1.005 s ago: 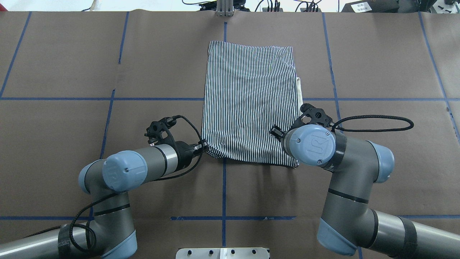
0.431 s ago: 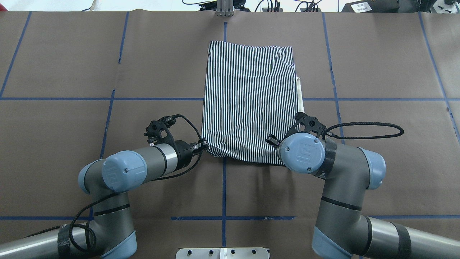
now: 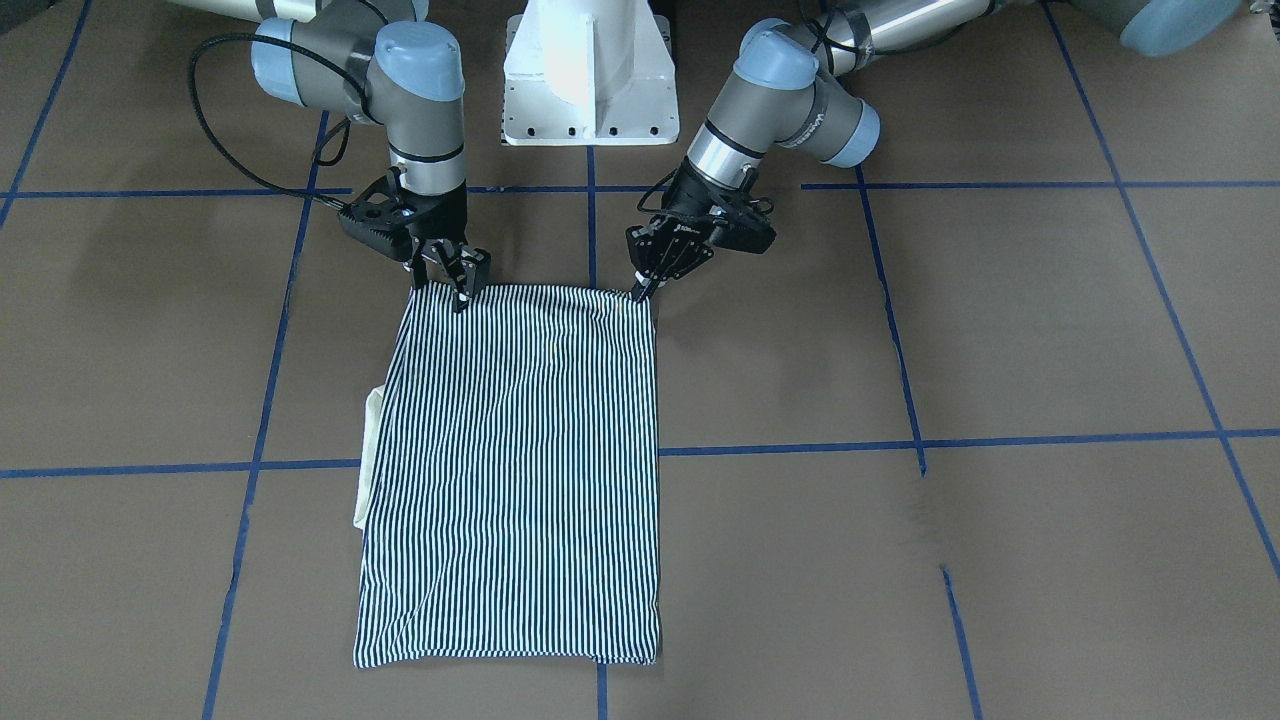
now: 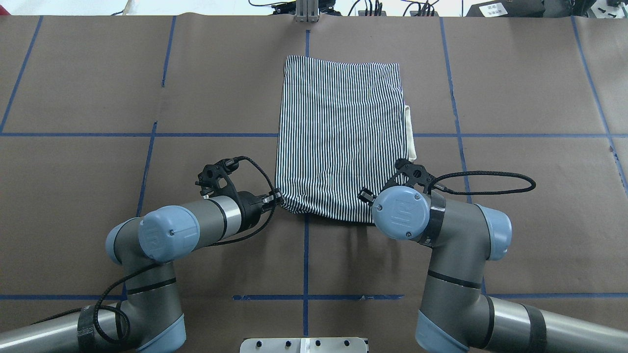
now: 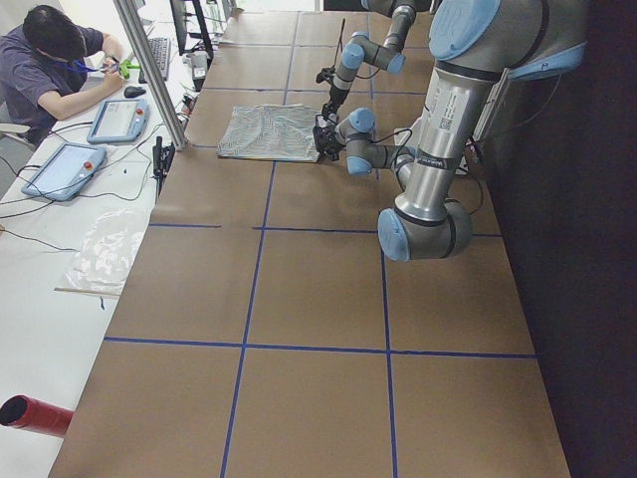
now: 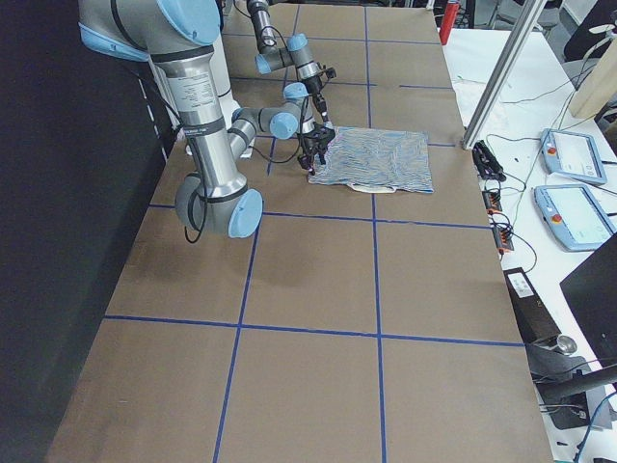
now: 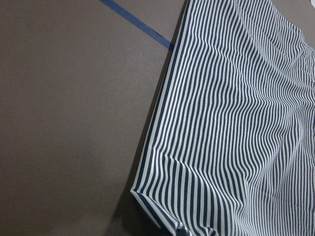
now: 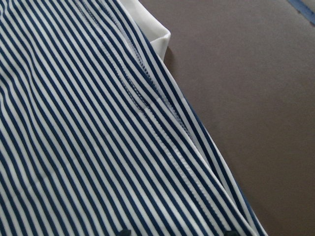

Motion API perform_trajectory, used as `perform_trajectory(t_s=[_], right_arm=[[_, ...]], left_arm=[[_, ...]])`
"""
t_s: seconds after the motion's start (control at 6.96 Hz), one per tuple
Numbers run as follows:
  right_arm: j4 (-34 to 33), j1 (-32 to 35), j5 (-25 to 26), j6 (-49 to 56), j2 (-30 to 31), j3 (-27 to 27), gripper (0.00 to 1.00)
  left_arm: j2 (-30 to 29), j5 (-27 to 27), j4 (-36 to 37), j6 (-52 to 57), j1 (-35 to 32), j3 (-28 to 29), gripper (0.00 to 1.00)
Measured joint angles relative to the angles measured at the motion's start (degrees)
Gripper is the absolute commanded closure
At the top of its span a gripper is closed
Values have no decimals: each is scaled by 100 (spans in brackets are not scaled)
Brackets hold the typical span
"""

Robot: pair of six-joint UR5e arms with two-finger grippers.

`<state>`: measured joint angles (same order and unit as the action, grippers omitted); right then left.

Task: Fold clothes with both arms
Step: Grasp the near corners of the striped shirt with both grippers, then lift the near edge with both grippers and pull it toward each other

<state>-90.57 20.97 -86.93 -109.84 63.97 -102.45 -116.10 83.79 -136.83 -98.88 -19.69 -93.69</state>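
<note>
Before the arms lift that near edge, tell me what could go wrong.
1. The left gripper pinches only the corner tip of the shirt; it may slip out on the lift.
2. The right gripper meets the hem inward of its corner, so that corner may sag and the fold skew.
3. The cream collar pokes out at one side and may stay exposed.

Teach pendants and an operator mark a lab.
</note>
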Motion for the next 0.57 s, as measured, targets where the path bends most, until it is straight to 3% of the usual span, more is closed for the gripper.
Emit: perform_trajectory(t_s=[0.29, 0.43, 0.57], right_arm=[[-6, -7, -1, -10, -77, 129, 31], [-10, -14, -5, -10, -69, 146, 43], [-34, -17, -6, -11, -69, 150, 87]], left_arm=[[12, -2, 0, 0, 0, 0, 100], [18, -3, -1, 0, 0, 0, 100], [22, -3, -2, 0, 0, 0, 100]])
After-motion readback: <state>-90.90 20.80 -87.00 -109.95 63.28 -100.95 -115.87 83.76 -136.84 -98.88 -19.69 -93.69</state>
